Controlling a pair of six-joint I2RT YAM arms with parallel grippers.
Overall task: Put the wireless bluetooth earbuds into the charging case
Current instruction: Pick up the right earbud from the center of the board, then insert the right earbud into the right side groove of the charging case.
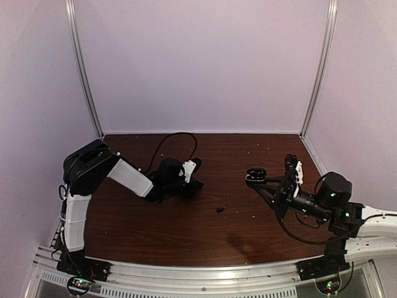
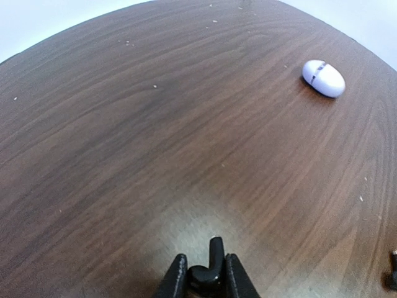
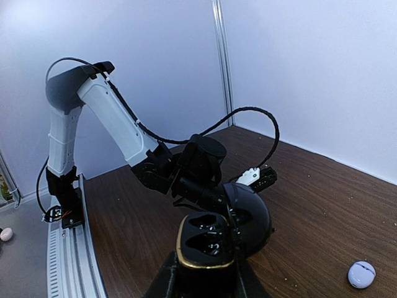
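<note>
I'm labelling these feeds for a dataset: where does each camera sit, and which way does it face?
Top external: above and behind the bases, looking down on the table; left arm and right arm show.
Left wrist: low over the table, facing the white case; left gripper shows, pinching a black earbud.
Right wrist: looks across at the left arm; right gripper shows, holding the open black case.
Shared: both wrist views catch the white case.

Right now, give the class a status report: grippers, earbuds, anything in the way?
Left gripper shut on black earbud. Right gripper holds open black case. Second black earbud loose on table. Path to case looks clear.
</note>
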